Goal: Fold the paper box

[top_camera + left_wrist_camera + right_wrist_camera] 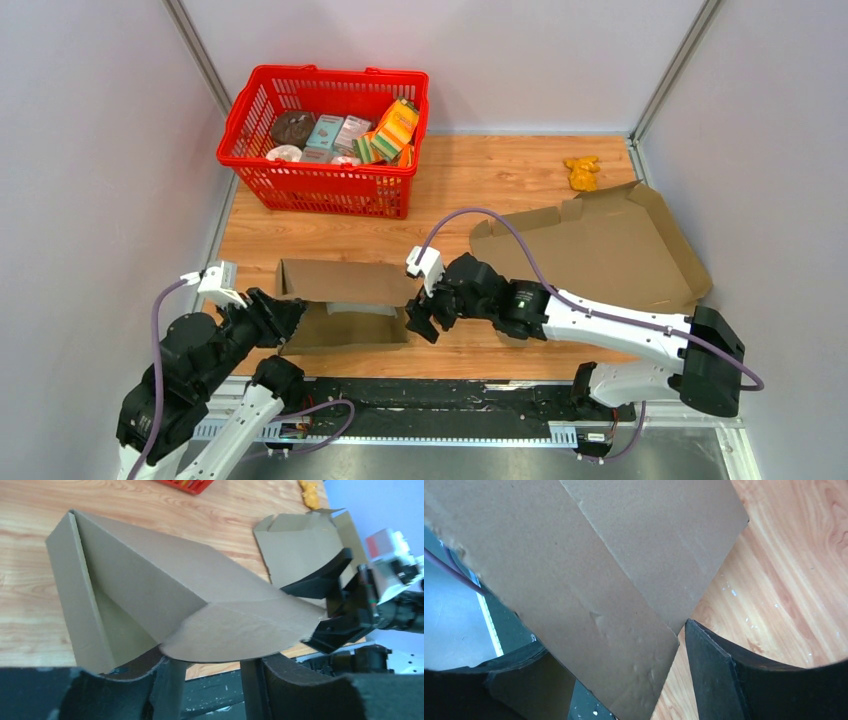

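Note:
The paper box [345, 305] is brown cardboard, partly folded, lying near the table's front edge between my two arms. Its back wall stands up and a rounded flap [240, 630] sticks out toward the left wrist camera. My left gripper [285, 320] is at the box's left end. Its jaws are open, and the flap's edge lies over the fingertips [167, 680] without being pinched. My right gripper [425, 315] is at the box's right end, open wide. A cardboard panel [589, 590] passes between its fingers, and the right finger [709, 670] stands clear of the panel.
A second, flat unfolded cardboard box [600, 250] lies at the right. A red basket [325, 140] of groceries stands at the back left. A small yellow toy [582, 172] sits at the back right. A black rail [450, 405] runs along the near edge.

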